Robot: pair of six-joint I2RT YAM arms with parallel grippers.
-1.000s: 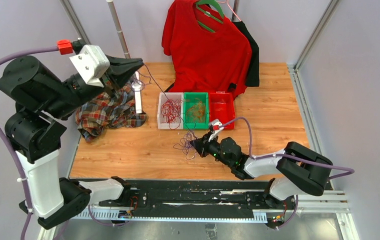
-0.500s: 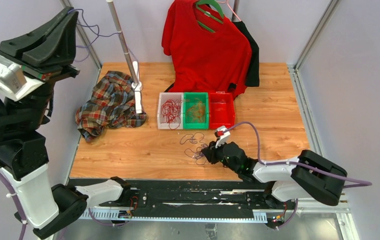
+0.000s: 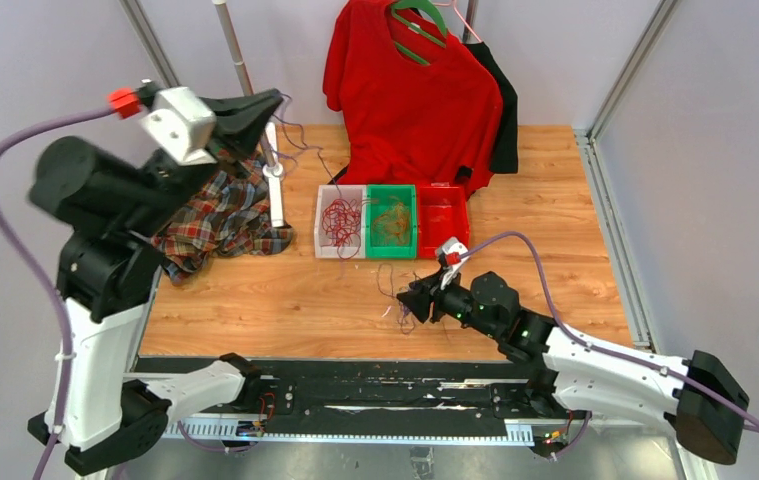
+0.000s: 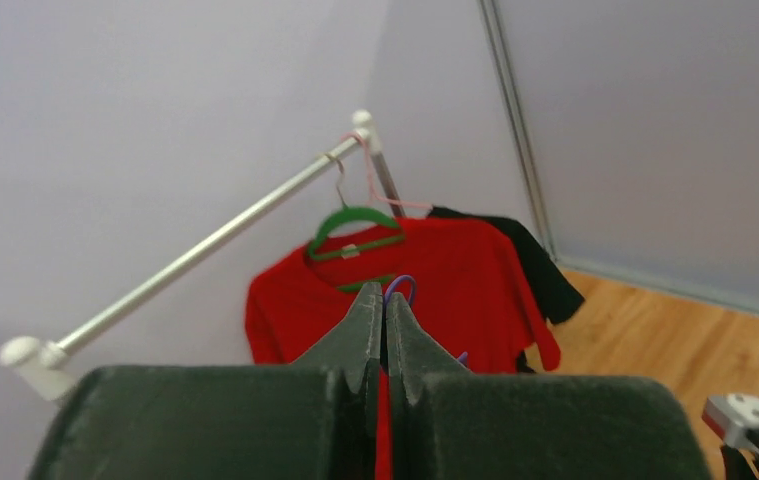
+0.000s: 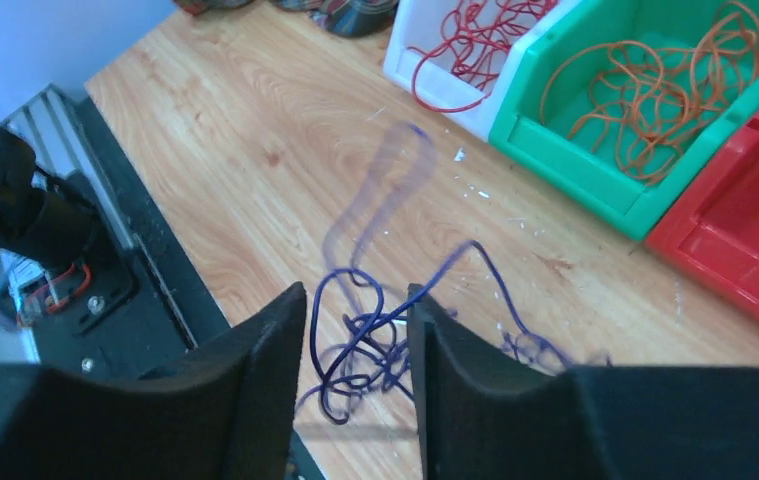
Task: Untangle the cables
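Left arm had swung back in from its far-left, high pose of half a second earlier. The left gripper (image 3: 258, 106) hung high over the plaid shirt (image 3: 210, 215), beside the rail post (image 3: 234, 45). Its jaws were clamped flat together in the left wrist view. A loop of purple cable (image 4: 401, 289) poked out above the tips, so it was gripping one end.

A thin strand ran from there down and right, to a loose end by the white bin (image 3: 319, 235), apart from the tangle (image 3: 392, 292) on the table (image 3: 255, 300) in front of the bins. The long axis of that run went upper-left to lower-right.

The right arm had stretched out flatter, its elbow further right. The right gripper (image 3: 417, 300) sat low at the tangle's right edge, much the nearer of the two. Its fingers (image 5: 255, 380) were spread, with the knot lying in and under the gap and nothing pinched.

Poor views:
- The strand was lost in the top view where it crossed the red wires in the white bin; it possibly snagged there.
- One loop was motion-blurred in the right wrist view.
- The left wrist view showed only a patch of the table.
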